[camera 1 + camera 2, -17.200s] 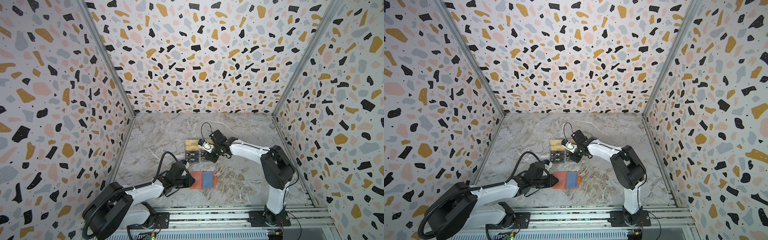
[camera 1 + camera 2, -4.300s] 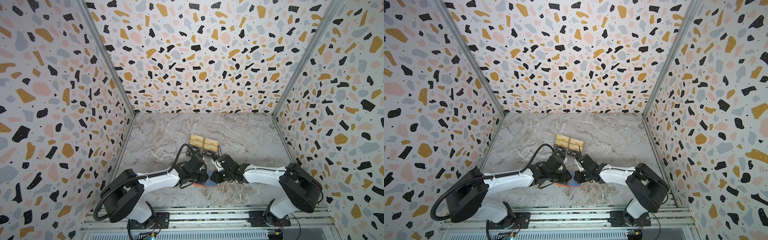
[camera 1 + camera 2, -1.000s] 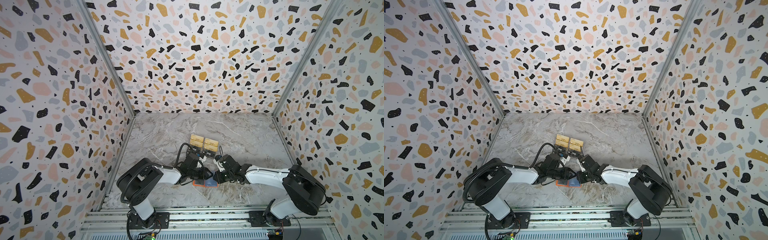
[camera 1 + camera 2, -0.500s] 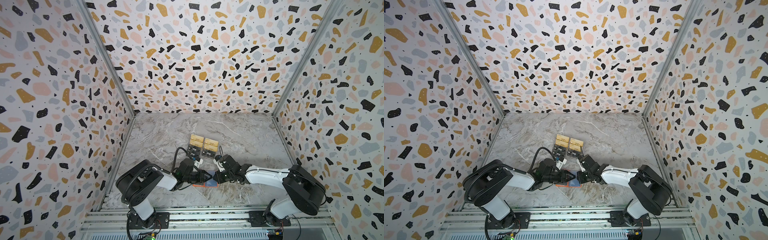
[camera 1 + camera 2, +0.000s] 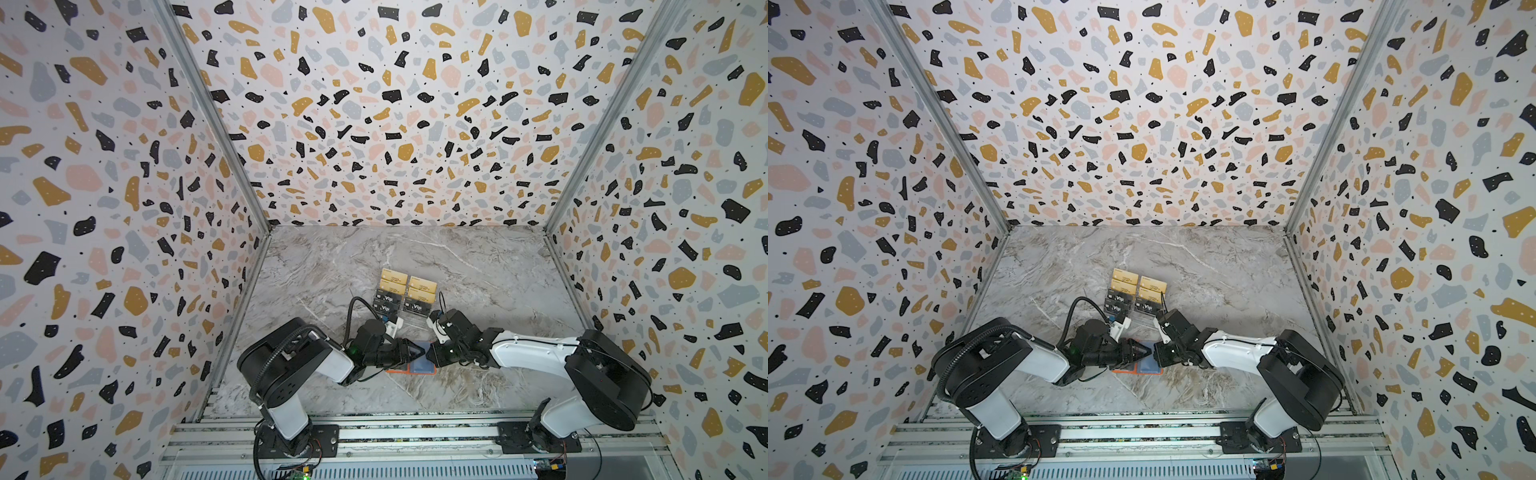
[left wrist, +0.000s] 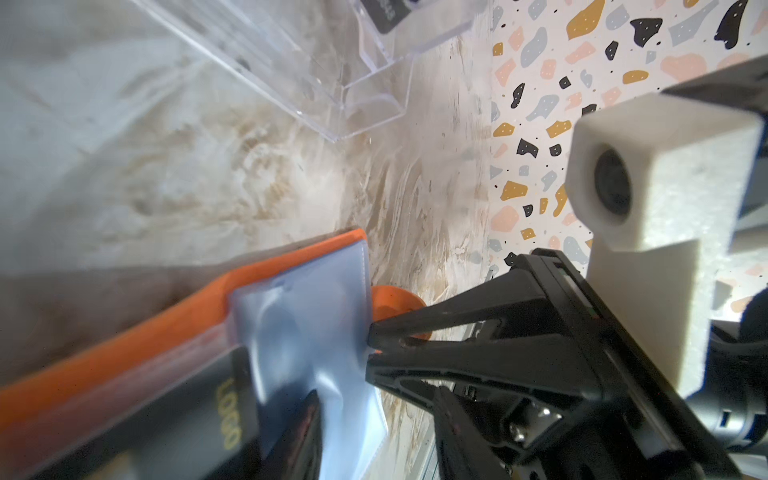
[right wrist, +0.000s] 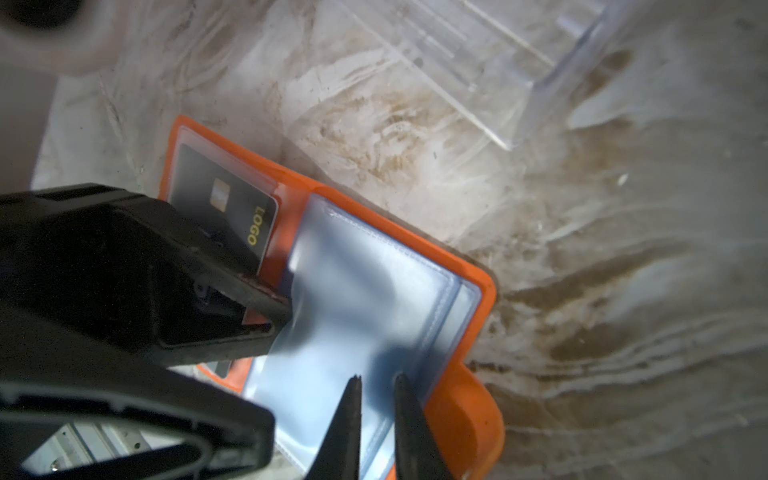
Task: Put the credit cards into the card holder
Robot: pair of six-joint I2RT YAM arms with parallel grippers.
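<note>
The orange card holder lies open near the table's front. One black credit card marked "LOGO" sits inside its left sleeve, also visible in the left wrist view. My left gripper is open over the holder's middle, and in its own view a bluish sleeve lies between its fingers. My right gripper is at the holder's right edge, shut on a raised bluish sleeve. More gold and black credit cards stand behind.
A clear acrylic tiered stand holding those cards is just behind both grippers. The holder's orange snap tab sticks out on the right. Terrazzo walls enclose the marble table on three sides.
My left gripper's jaws have spread wider and the gripper has risen slightly. The right gripper has come down to the holder's right edge.
</note>
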